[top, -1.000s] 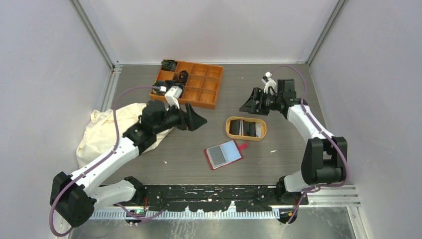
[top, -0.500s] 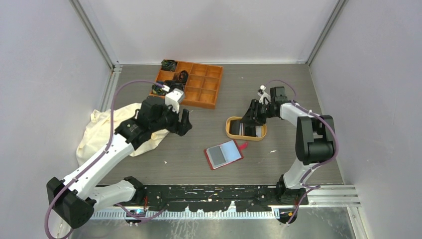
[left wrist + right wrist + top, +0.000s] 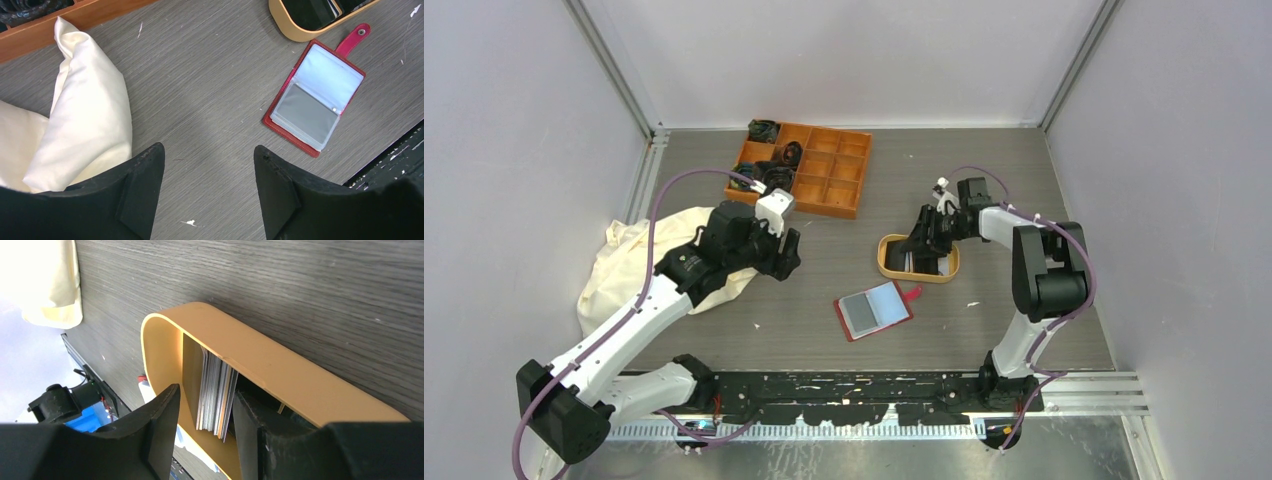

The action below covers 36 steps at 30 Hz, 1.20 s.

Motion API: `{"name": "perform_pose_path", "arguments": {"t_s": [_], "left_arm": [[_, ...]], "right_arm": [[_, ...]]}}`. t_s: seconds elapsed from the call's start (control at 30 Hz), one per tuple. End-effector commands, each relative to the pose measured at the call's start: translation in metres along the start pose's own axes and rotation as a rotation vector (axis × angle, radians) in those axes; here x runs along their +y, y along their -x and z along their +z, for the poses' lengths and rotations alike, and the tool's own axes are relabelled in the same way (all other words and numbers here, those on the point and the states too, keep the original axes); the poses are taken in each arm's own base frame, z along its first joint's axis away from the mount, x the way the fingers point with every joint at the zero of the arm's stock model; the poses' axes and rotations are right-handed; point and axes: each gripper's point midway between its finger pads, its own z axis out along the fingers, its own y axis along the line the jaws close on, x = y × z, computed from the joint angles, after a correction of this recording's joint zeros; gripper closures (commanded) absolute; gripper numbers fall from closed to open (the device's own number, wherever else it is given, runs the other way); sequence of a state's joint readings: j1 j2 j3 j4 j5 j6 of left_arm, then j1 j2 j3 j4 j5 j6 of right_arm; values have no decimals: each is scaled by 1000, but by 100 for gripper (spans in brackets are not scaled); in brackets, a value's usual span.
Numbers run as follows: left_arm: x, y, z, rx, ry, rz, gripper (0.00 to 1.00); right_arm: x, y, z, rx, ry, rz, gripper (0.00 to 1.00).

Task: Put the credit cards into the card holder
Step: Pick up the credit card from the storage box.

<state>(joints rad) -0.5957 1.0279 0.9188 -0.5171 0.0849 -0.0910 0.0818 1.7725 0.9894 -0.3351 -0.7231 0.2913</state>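
Right gripper (image 3: 204,399) is spread at the tan tray (image 3: 270,365); upright credit cards (image 3: 214,382) are seen dead ahead between its fingers (image 3: 160,415). Left gripper (image 3: 209,157) is spread, empty, farther off.

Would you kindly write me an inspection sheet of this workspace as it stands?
Surface: grey wood-grain table, a few white specks.
Job's things: cards stand on edge in the tan tray; red card holder lies open on the table, tab out.
Clutter: orange box with dark bits in its left compartments; cream cloth at left.
Claws: left claw open above bare table; right claw open, one finger either side of the cards.
Cables: purple cables loop along both arms.
Surroundings: plain pale walls, metal rails.
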Motion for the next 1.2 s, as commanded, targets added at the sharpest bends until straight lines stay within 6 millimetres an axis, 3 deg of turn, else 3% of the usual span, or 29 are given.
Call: {"name": "perform_pose_path", "arguments": {"t_s": [0.0, 0.1, 0.27, 0.53, 0.77, 1.17], "left_arm": [[4, 15, -2, -50, 21, 29, 34], [4, 15, -3, -51, 20, 29, 34], [5, 16, -5, -52, 26, 35, 35], [9, 15, -4, -47, 46, 44, 35], [10, 13, -3, -36, 49, 46, 36], [8, 12, 0, -27, 39, 45, 36]], "right_arm": [[10, 5, 4, -3, 41, -38, 51], [9, 3, 7, 6, 49, -33, 51], [30, 1, 7, 16, 160, -40, 50], [46, -2, 10, 25, 243, -36, 45], [26, -3, 15, 30, 132, -38, 41], [33, -13, 21, 92, 167, -55, 40]]}}
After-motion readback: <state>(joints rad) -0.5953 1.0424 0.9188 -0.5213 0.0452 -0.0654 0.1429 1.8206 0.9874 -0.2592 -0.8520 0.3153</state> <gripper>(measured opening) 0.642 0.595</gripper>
